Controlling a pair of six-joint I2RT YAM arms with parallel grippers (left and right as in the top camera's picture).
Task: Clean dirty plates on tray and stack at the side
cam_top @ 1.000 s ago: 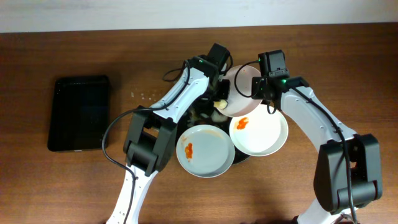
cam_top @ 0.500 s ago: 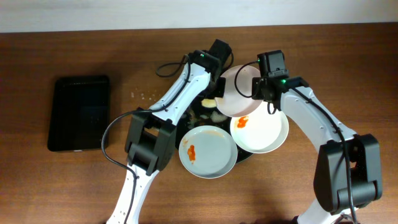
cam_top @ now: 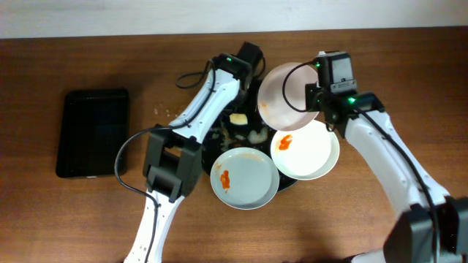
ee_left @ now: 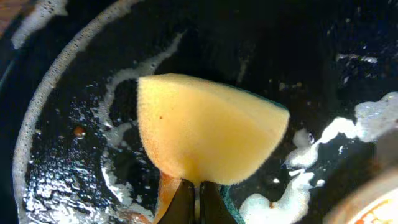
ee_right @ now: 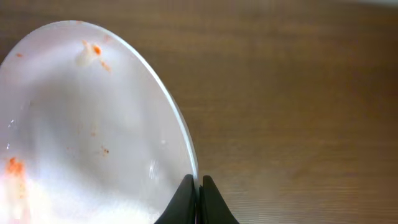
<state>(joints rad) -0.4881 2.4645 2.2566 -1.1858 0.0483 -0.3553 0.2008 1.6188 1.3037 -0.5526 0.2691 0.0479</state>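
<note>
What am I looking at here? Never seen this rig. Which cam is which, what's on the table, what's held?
These are two robot arms at a wooden table, each ending in a two-finger gripper. The wide picture comes from a fixed camera overhead. The two close-ups come from a camera on each wrist, looking past that arm's own fingers.

On the table sits a round black tray streaked with soapy foam. It carries two white plates, each with a red smear. Off to one side lies a black rectangular tray.

The left gripper is shut on a yellow sponge over the round tray. The right gripper pinches the rim of a third plate, raised above the table, with a few red specks on it.
</note>
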